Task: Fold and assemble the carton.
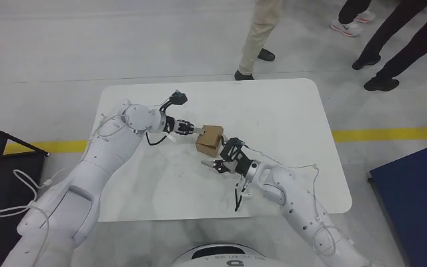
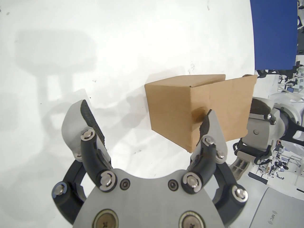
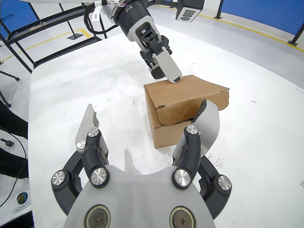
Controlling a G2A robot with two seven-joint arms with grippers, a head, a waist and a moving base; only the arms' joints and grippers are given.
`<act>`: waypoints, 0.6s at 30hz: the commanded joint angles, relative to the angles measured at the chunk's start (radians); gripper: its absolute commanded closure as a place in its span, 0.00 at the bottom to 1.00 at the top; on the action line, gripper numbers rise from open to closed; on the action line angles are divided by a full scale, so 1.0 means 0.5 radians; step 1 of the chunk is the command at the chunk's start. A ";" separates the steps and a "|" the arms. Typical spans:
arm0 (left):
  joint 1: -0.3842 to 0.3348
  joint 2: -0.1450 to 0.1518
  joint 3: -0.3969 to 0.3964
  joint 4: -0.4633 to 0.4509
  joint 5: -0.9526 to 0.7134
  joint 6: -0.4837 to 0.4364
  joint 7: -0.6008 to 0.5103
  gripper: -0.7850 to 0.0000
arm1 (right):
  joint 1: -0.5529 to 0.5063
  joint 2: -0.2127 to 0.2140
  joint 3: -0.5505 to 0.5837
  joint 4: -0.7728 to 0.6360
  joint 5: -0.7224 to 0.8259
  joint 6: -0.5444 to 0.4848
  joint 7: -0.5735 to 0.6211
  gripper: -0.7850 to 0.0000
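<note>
Top view: carton (image 1: 210, 139) sat mid-way across the table (image 1: 287, 113), left gripper (image 1: 191, 127) at its left, right gripper (image 1: 219, 159) at its near side. Left wrist view: fingers spread, one tip touching the carton. Right wrist view: fingers spread, one at the half-tucked flap (image 3: 175, 112).

White logo lettering stands on blue wall panels (image 3: 249, 3) behind the table; tiny dark characters mark a white cable tag (image 3: 95, 15).

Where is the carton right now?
In the top view, the carton sits in the middle of the table, between the left gripper and the right gripper.
</note>
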 commanded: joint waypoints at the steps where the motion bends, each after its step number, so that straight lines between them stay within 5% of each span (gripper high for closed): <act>1: -0.001 -0.002 -0.002 0.000 -0.006 -0.007 -0.003 0.00 | 0.006 0.000 -0.008 -0.009 -0.014 0.001 0.014 0.09; 18: -0.018 -0.038 0.031 0.037 -0.027 -0.044 -0.048 0.00 | 0.096 -0.012 -0.090 0.026 -0.065 0.011 0.175 0.06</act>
